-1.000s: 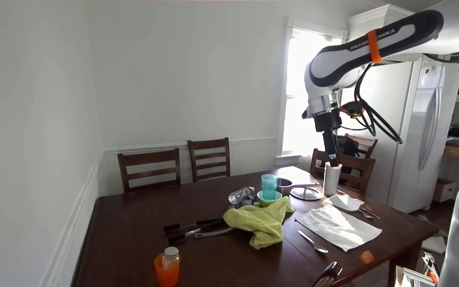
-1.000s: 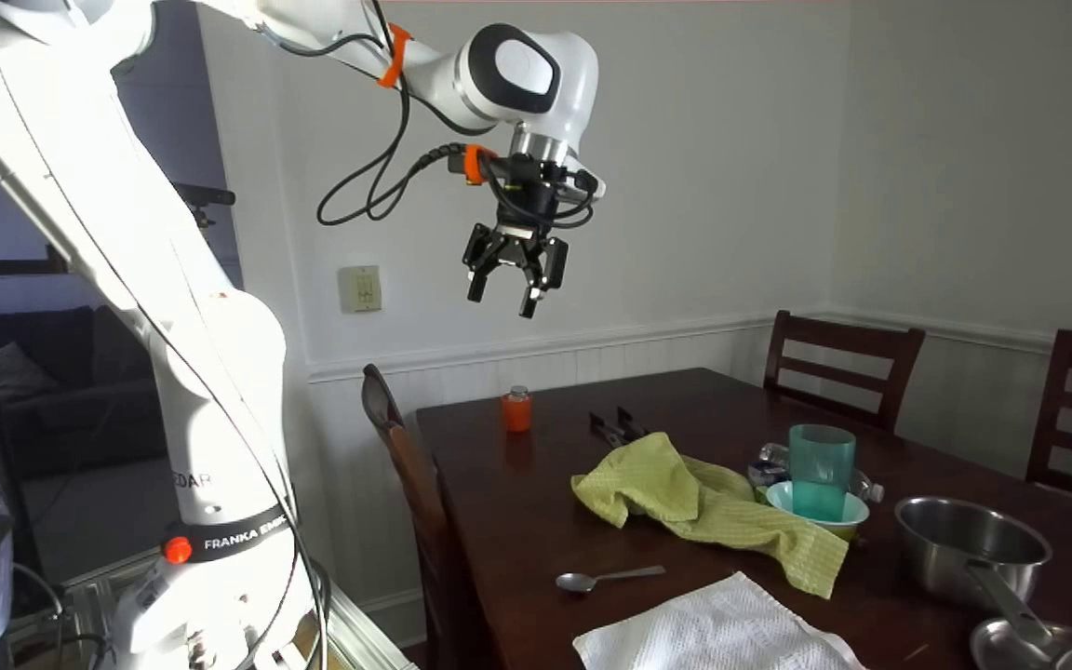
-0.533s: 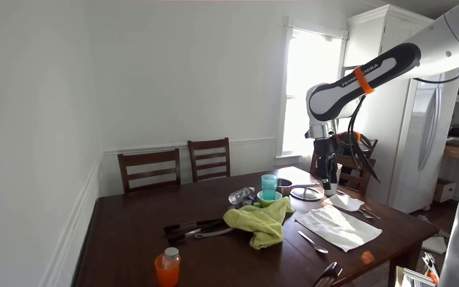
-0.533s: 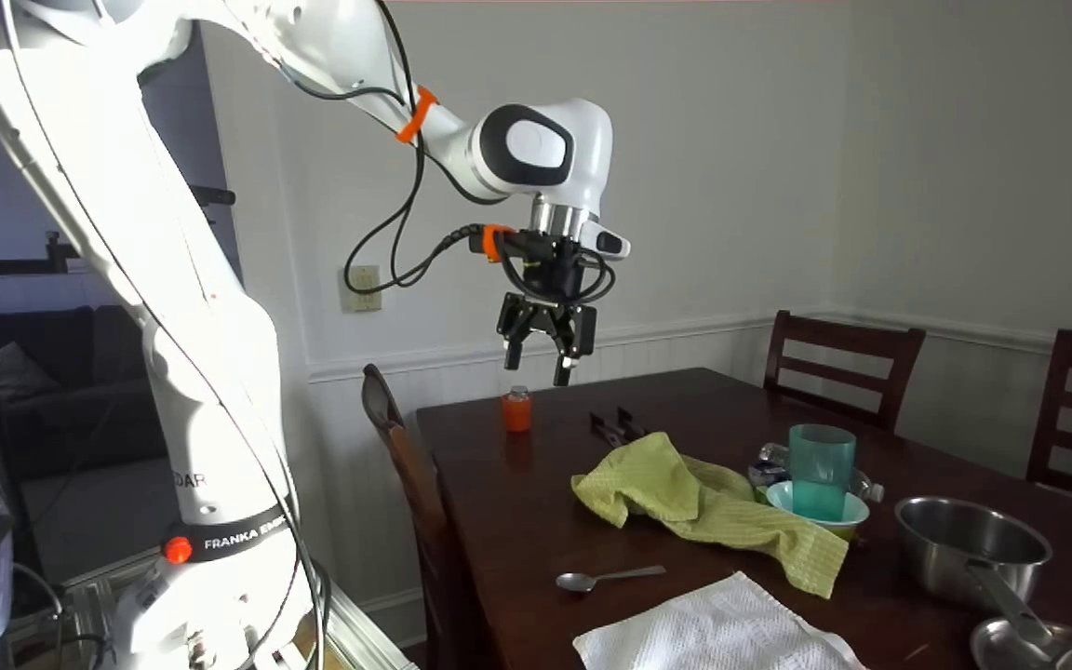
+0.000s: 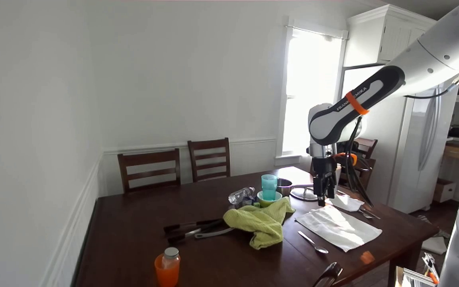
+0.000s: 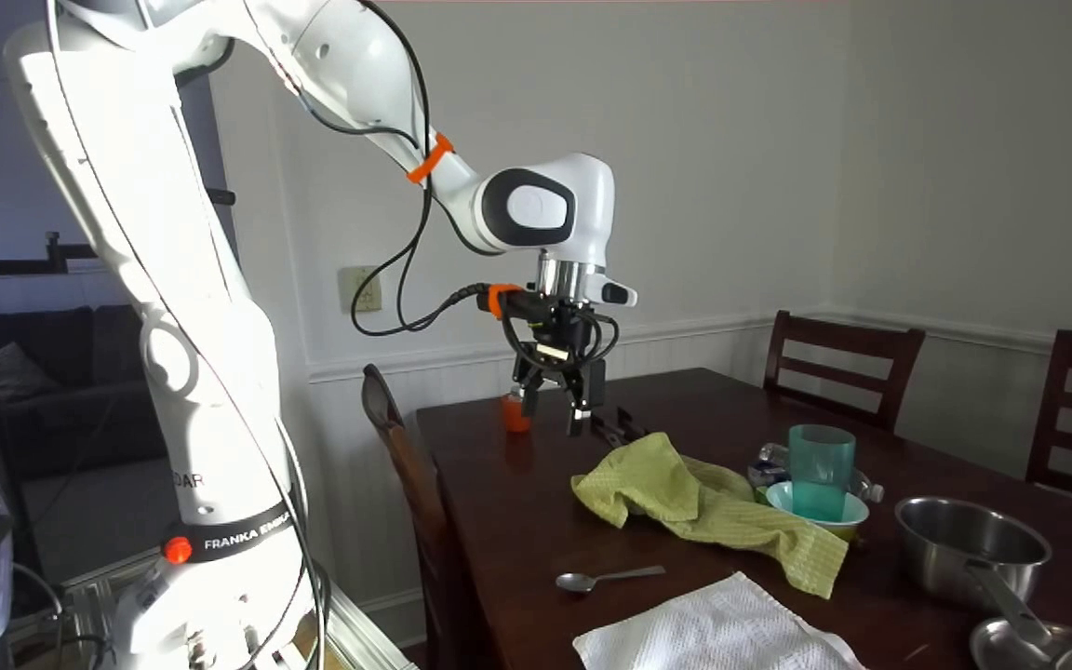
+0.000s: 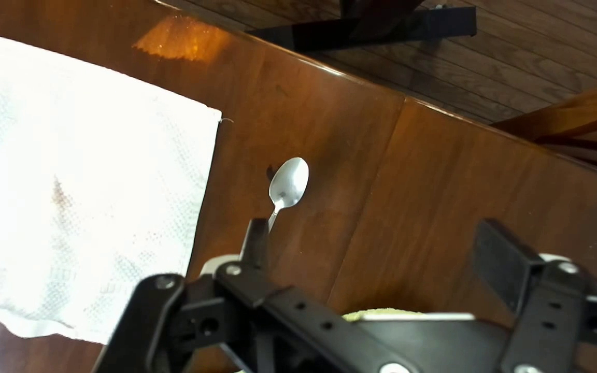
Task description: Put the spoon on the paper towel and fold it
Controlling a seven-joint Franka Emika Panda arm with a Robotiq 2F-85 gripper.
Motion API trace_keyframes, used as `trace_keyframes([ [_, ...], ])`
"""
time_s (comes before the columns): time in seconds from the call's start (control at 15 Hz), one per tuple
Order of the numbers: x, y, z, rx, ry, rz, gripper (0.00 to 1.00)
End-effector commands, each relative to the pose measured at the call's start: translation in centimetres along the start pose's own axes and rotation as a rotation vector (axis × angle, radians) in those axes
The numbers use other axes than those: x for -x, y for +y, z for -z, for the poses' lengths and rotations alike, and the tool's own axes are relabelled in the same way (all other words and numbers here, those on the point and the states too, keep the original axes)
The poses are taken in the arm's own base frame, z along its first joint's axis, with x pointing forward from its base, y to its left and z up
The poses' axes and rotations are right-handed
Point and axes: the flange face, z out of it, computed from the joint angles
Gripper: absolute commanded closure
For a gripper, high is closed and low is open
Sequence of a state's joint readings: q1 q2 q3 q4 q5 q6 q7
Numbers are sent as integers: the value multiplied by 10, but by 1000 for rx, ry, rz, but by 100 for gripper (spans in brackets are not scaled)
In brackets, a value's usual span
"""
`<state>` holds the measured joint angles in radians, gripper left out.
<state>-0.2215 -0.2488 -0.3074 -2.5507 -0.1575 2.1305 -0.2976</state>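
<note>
From where I stand, the gripper (image 6: 553,419) hangs above the table (image 6: 536,502), its fingers (image 7: 256,243) pointing down and spread wide with nothing between them; I take that as readiness for a pick. What it is after, I'd say, is the spoon (image 7: 288,185), which lies on the table just beside the paper towel (image 7: 86,176) without touching it, bowl toward the table's edge and handle toward the bunched yellow-green cloth (image 6: 722,521). The spot makes sense to me: near enough for a short carry, yet off the paper towel, so the fingers can reach either side of the handle without catching paper. The sheet is spread nearly flat, presumably to give the spoon a bed and leave loose paper to fold over it afterwards. Seen from the wrist, the spoon sits nearer one finger, which hides part of the handle, so the gripper probably needs to shift sideways before it drops. That wide spread leaves room for error, though so thin a handle, flat on the table, could slip away.
</note>
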Motion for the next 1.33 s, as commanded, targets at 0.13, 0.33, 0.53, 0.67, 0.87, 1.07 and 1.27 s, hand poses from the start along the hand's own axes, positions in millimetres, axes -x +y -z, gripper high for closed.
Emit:
trace_keyframes([
  [0.13, 0, 0, 1, 0, 0, -2, 0],
  [0.33, 0, 0, 1, 0, 0, -3, 0],
  [0.53, -2, 1, -4, 10, 0, -47, 0],
  [0.67, -4, 0, -9, 7, 0, -96, 0],
  [0.87, -8, -2, -20, 20, -5, -159, 0],
  [1.07, -12, 0, -37, 19, -10, -224, 0],
  [1.27, -20, 6, -52, 26, 4, -273, 0],
])
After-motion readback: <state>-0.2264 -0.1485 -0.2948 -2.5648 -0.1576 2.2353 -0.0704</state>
